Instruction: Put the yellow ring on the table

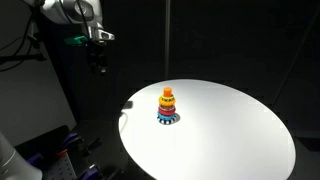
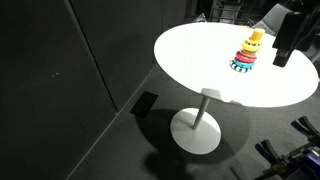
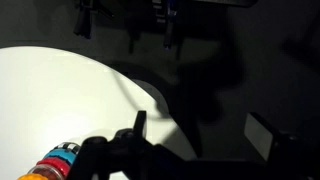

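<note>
On the dark floor, a round white tabletop (image 1: pixel 235 135) is carried by a single post on a round foot (image 2: pixel 196 132). The robot arm (image 1: pixel 68 12) is seen entering from the upper corner in an exterior view. Its jaws are held in the air beyond the tabletop's rim, pointing downward and touching nothing. The jaws are fully open. A stacking toy (image 1: pixel 167 108) of coloured rings is stood upright on the tabletop, off centre, and is seen in both exterior views. In the wrist view only part of the stack (image 3: pixel 55 160) is caught at the lower edge. The orange cap is seated at the very top of the stack, directly above a yellow ring, well apart from the jaws.
</note>
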Controlling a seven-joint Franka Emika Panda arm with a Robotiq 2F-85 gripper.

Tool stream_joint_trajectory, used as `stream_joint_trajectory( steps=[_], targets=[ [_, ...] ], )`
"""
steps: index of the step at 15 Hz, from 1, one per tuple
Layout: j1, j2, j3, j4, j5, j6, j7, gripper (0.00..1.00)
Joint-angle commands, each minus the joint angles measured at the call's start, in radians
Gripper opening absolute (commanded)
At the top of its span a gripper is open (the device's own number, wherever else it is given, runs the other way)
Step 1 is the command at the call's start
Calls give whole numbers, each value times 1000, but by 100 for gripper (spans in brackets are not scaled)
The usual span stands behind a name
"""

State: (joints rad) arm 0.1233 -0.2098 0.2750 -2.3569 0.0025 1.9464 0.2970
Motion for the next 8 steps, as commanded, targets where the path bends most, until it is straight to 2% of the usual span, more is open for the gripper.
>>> stream_joint_trajectory(
  steps=[1,8],
  targets=[
    [19,1,-18,4,-4,-3,3,100],
    [16,10,-17,9,-22,6,18,100]
  ],
)
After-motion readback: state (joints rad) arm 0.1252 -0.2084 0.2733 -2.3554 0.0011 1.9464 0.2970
